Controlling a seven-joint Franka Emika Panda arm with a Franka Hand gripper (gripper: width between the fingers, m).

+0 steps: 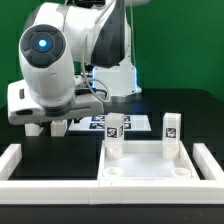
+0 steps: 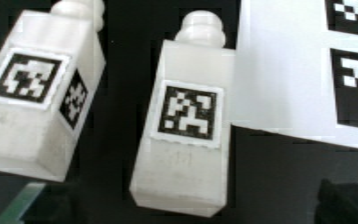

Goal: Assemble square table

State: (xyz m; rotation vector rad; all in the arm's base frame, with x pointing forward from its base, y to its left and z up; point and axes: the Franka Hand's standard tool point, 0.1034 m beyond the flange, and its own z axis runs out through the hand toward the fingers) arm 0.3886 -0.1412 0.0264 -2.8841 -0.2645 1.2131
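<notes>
Tabletop (image 1: 150, 170) sits near the marker board (image 1: 95, 122), two standing legs (image 1: 115, 135) on it. Beside the board lie a leg (image 2: 185, 120) and its neighbour (image 2: 43, 95). Gripper (image 2: 190, 202) hangs spread and empty over the leg; a skewed close could knock the neighbour

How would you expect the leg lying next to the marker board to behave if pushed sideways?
This leg has flat faces, so it would probably slide rather than roll. Its moulded white plastic looks rigid and likely light. The other lying leg is close, so a push that way might bump it.
</notes>
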